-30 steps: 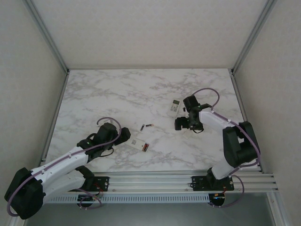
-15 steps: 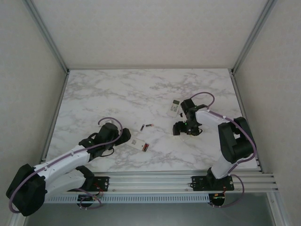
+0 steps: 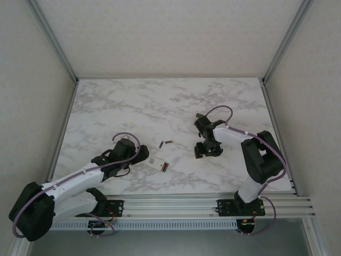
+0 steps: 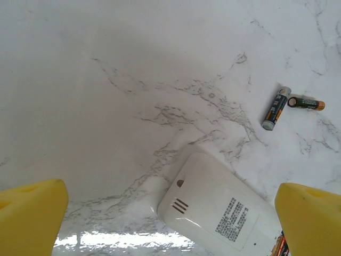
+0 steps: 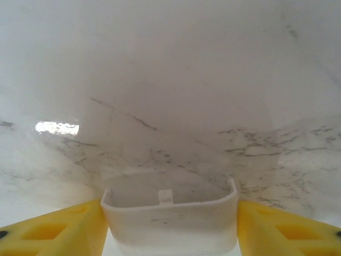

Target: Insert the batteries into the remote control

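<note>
A white remote [image 4: 221,210] lies face down between the wide-apart yellow fingers of my open left gripper [image 4: 170,218], which touches nothing. At its lower right end the orange tip of a battery [image 4: 279,246] shows in the compartment. Two loose batteries [image 4: 275,108] [image 4: 305,103] lie on the marble beyond it. From above, the remote [image 3: 158,163] sits just right of the left gripper [image 3: 139,156], with the loose batteries [image 3: 165,143] behind it. My right gripper [image 5: 169,224] is shut on a thin curved white cover [image 5: 169,218] with a small tab. The right gripper [image 3: 205,150] is near the table's middle right.
The white marble table [image 3: 133,106] is bare across its back and left. Metal frame posts [image 3: 63,128] run along both sides. The right forearm [image 3: 234,136] arches over the spot where a second small remote lay. A rail [image 3: 176,205] borders the near edge.
The right gripper has swung left and towards the near edge, and its wrist now covers the small remote that lay behind it. The left arm has barely moved.
</note>
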You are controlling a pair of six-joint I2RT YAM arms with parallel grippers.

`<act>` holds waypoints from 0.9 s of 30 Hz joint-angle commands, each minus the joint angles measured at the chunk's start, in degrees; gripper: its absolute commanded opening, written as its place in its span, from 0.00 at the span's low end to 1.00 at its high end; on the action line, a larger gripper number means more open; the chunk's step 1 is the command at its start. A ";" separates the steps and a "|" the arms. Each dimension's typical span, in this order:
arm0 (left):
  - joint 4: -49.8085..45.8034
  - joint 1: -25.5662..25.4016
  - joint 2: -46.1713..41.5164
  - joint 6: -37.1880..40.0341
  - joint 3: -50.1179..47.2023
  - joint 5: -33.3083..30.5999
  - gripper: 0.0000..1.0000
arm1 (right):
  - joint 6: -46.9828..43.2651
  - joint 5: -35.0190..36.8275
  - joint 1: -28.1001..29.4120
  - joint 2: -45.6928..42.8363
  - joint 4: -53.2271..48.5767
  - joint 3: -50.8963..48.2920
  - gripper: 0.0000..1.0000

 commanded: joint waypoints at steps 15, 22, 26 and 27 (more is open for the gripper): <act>-4.83 5.47 -5.78 -0.67 4.09 -1.34 1.00 | -0.29 -3.64 19.73 -10.29 0.13 7.50 0.53; -5.20 10.61 -10.58 -1.78 3.53 2.43 1.00 | -5.62 -0.66 26.38 -2.08 -0.41 14.04 0.54; -6.04 11.17 -12.74 -2.36 2.85 1.73 0.99 | -8.60 -0.24 28.18 3.20 -1.58 17.85 0.54; -6.18 11.25 -13.28 -2.53 2.54 1.68 1.00 | -9.11 -0.40 28.24 4.30 -1.49 18.32 0.54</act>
